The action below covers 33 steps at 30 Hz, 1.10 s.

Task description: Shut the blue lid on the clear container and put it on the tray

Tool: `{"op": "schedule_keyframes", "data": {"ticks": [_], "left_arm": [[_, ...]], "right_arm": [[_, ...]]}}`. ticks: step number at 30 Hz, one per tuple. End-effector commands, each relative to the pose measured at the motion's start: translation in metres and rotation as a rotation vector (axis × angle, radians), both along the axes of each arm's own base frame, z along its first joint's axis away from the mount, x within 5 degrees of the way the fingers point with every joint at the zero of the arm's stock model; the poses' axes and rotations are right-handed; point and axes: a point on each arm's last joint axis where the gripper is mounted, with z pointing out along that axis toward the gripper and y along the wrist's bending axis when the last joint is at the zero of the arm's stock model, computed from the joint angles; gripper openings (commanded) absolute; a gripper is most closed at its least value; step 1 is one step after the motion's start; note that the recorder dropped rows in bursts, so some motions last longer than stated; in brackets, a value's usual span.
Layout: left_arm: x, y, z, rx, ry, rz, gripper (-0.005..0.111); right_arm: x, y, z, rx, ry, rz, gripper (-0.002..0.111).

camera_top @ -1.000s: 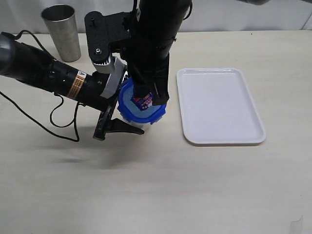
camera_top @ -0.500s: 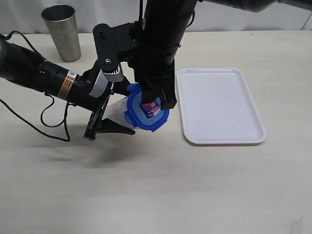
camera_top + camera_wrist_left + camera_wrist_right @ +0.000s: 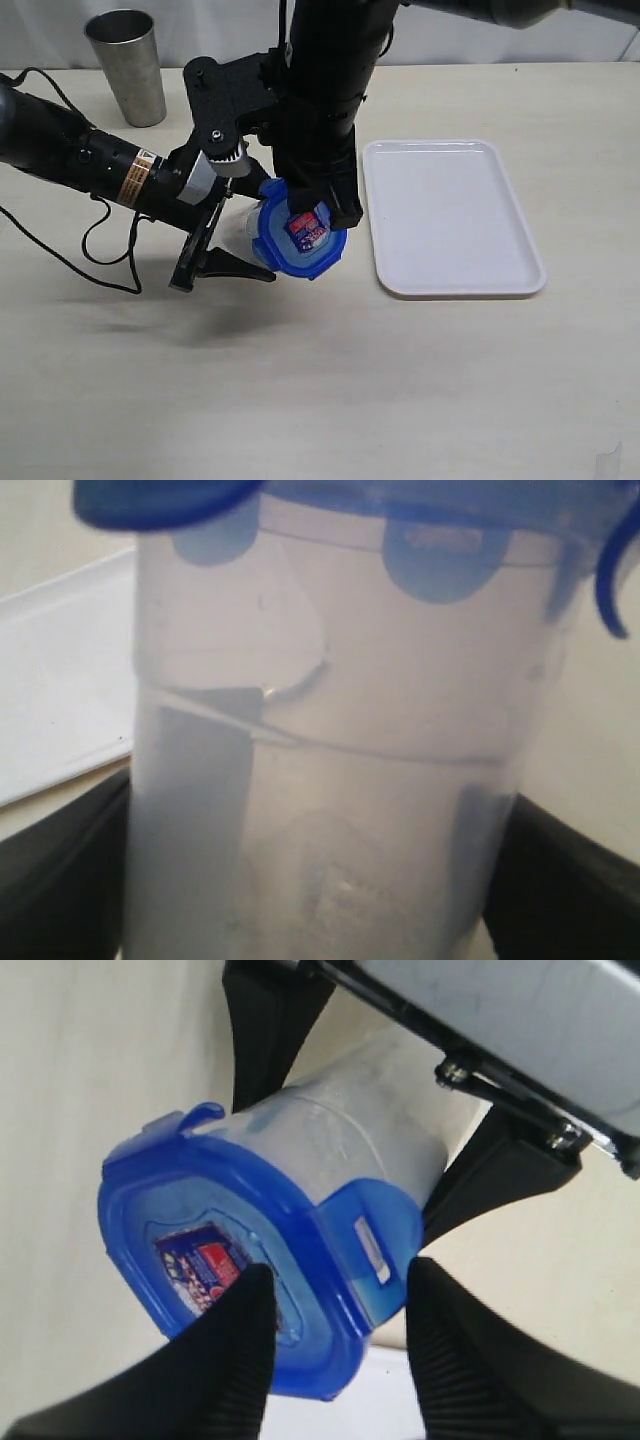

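My left gripper (image 3: 250,240) is shut on the clear container (image 3: 240,228), holding it tilted above the table just left of the tray (image 3: 455,215). Its fingers (image 3: 60,880) press both sides of the container (image 3: 330,780). The blue lid (image 3: 300,250) sits on the container's rim, its red-and-white sticker facing out. My right gripper (image 3: 322,218) reaches down from above and straddles one edge of the lid (image 3: 210,1210). One finger lies on the lid's face by the sticker. The other stands just outside a folded-down tab, with a sliver of gap, so this gripper (image 3: 340,1270) is open.
A grey steel cup (image 3: 127,65) stands at the back left. The left arm's black cable (image 3: 110,240) loops over the table beside that arm. The white tray holds nothing, and its rim shows behind the container in the left wrist view (image 3: 60,680).
The left arm has drawn back to the left and tilted the container further, so the lid faces out more. The right gripper's jaws have narrowed around the lid's edge.
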Motion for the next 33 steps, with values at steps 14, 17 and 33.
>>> {"op": "schedule_keyframes", "data": {"ticks": [14, 17, 33], "left_arm": [[0.006, -0.011, 0.023, -0.166, 0.110, 0.106, 0.000], [0.004, -0.016, 0.023, -0.165, 0.111, 0.090, 0.000], [0.003, -0.017, 0.023, -0.165, 0.111, 0.088, 0.000]], "right_arm": [[-0.011, 0.035, -0.044, -0.042, 0.001, 0.041, 0.013], [-0.012, 0.040, -0.044, -0.035, -0.028, 0.058, 0.009], [-0.010, 0.039, -0.025, 0.021, -0.123, 0.056, 0.004]]}}
